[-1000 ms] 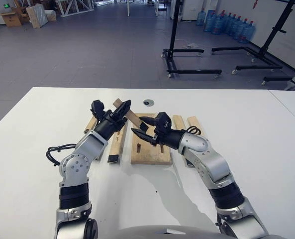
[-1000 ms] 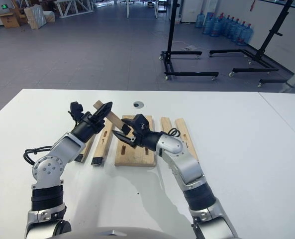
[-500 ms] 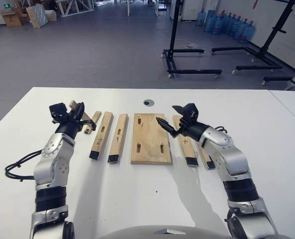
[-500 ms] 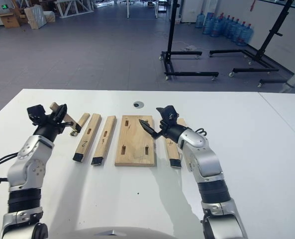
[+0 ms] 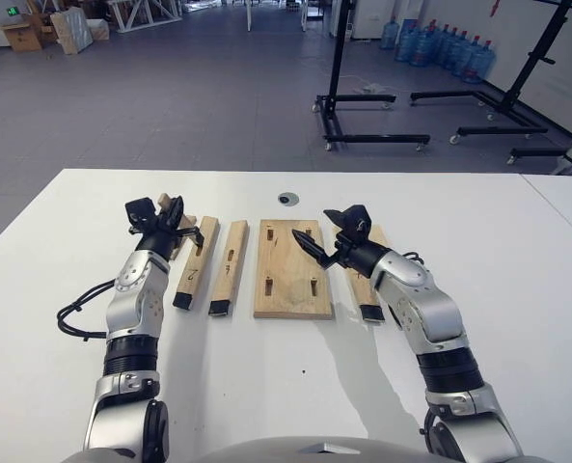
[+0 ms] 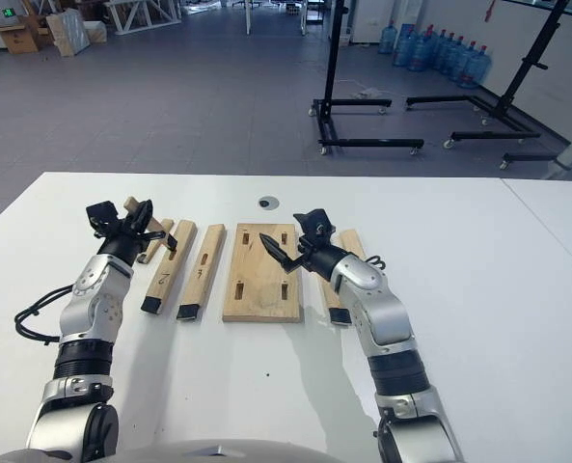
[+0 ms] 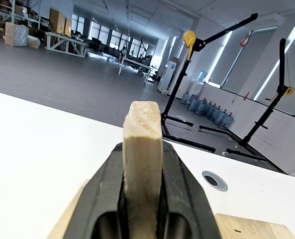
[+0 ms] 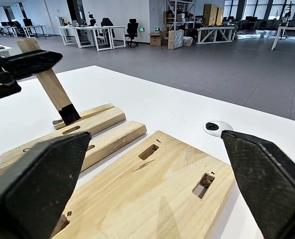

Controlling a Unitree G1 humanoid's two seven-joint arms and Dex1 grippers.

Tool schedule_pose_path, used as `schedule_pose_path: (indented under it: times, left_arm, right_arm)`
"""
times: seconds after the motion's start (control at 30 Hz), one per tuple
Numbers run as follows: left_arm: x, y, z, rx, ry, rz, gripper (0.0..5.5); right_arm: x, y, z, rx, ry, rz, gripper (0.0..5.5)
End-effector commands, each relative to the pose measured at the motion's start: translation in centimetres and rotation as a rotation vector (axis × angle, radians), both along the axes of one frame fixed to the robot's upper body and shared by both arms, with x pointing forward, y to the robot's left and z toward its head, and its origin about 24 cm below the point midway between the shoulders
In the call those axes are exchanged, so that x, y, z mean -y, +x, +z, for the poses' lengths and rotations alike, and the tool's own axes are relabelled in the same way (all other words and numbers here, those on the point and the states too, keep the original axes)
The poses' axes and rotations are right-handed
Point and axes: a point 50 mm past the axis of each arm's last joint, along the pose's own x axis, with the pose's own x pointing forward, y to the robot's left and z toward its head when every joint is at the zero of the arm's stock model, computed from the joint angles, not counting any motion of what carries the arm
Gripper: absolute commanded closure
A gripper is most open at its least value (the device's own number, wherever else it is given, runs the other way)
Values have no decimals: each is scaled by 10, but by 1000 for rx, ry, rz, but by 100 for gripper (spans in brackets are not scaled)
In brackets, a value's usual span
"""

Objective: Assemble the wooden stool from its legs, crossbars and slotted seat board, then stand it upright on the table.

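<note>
The slotted seat board [image 5: 287,275] lies flat mid-table. Two legs [image 5: 197,262] [image 5: 230,268] with black tips lie side by side to its left. Another leg [image 5: 365,292] lies to its right, partly under my right forearm. My left gripper [image 5: 163,216] is at the far end of the left legs, shut on a short wooden piece [image 8: 49,81]. That piece stands tilted, its black tip down by the legs. In the left wrist view the fingers [image 7: 98,199] clamp the piece [image 7: 143,144]. My right gripper [image 5: 313,246] hangs open over the board's far right part.
A round cable port [image 5: 286,199] sits in the white table [image 5: 478,241] just beyond the board. A black cable [image 5: 78,320] loops beside my left arm. Bare table lies on all sides. Black wheeled stands [image 5: 372,106] are on the floor behind.
A second ago both grippers met over the board, then drew apart. The left one has since come back from the far left to the left legs with the piece; the right has shifted left.
</note>
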Motion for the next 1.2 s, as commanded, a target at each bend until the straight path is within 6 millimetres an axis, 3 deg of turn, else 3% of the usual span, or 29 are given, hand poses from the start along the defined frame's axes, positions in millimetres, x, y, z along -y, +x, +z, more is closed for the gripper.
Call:
schedule_pose_path:
  times: [0.03, 0.37, 0.93, 1.2]
  left_arm:
    - [1, 1, -2, 4, 19, -1, 511]
    - [1, -7, 6, 30, 62, 1, 511]
    - [-1, -13, -15, -29, 180, 20, 511]
    - [13, -15, -36, -60, 295, -41, 511]
  right_arm:
    - [-3, -1, -2, -10, -2, 7, 69]
    - [-6, -4, -4, -10, 0, 16, 69]
    - [-9, -5, -6, -17, 0, 32, 69]
    - [-10, -6, -7, -21, -2, 35, 69]
